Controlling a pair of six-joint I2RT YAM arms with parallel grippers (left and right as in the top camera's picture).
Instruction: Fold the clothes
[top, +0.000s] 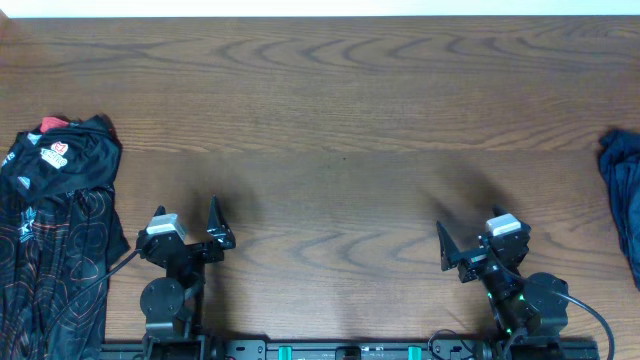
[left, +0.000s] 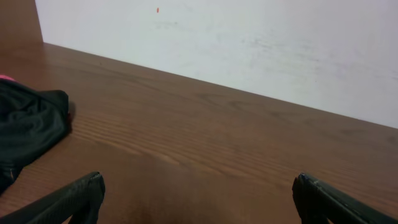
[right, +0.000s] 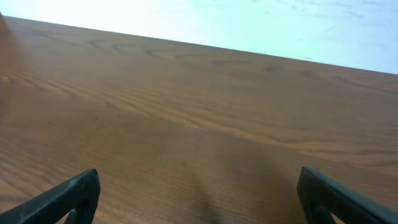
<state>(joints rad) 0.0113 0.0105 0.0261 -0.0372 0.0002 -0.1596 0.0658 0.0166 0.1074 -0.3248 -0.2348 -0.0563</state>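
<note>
Left fingers (left: 71, 200): black pair, spread wide, nothing between them; poised low over bare wood.
Right fingers (right: 65, 198): black pair, equally wide and empty; well apart from any cloth.
Bench (top: 330, 100): brown wood-grain top; both arms sit at its near edge, with the middle between them bare.
Black short-sleeved jersey (top: 60, 230): thin orange-red contour lines and white logos; lies crumpled at the left edge, just beside the left arm.
Red scrap (top: 55, 124): peeks out at the jersey's far end; probably another garment.
Dark blue garment (top: 622, 190): bunched at the right edge, apart from the right arm.
Step in hand: judged to be fetching a first garment; no fold is begun.
Doing it well: the left arm seems best placed; pinch a single layer at a hem or shoulder, drag the jersey to the middle, and spread it flat before any crease.
Hard to make out: both piles are cut off by the frame; the jersey's collar, sleeves and layering cannot be told apart; the right wrist view shows no cloth.
</note>
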